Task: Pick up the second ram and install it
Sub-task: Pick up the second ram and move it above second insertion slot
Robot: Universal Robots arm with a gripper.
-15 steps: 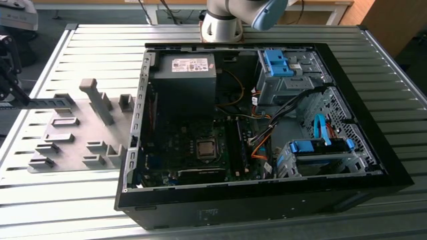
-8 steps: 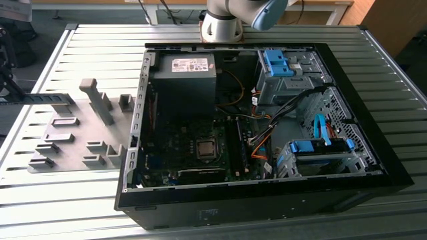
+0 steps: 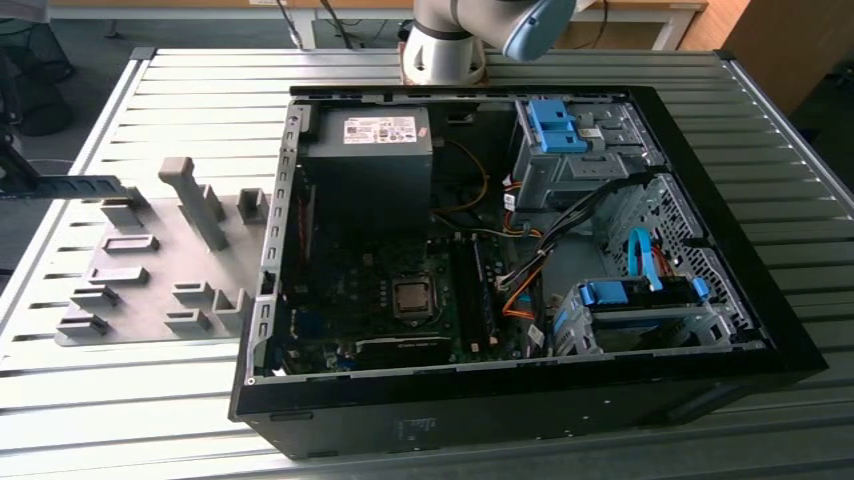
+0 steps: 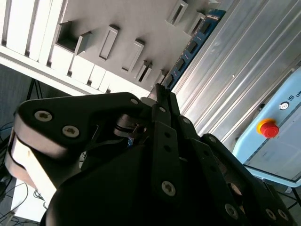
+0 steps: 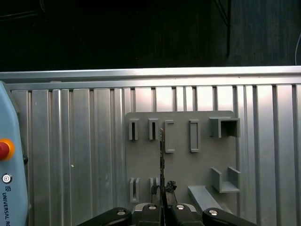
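Note:
The second ram [image 3: 78, 186] is a thin blue-green stick held level over the grey fixture plate [image 3: 160, 255], at the exterior view's left. My gripper [image 3: 27, 184] is shut on one end of it at that view's left edge. In the first wrist view the ram [image 5: 162, 150] shows edge-on, rising from my shut gripper [image 5: 162, 203] above the plate [image 5: 181, 160]. In the second wrist view the ram [image 4: 195, 44] runs as a blue strip away from the black gripper [image 4: 160, 96]. The long black motherboard slots [image 3: 470, 290] lie inside the open computer case.
The open black computer case [image 3: 747, 300] fills the middle of the slatted metal table [image 3: 200, 90], with a power supply [image 3: 367, 150], blue drive cages [image 3: 561, 125] and loose cables [image 3: 527, 275]. Grey blocks [image 3: 200, 200] stand on the fixture plate. A red stop button [image 4: 268, 128] sits nearby.

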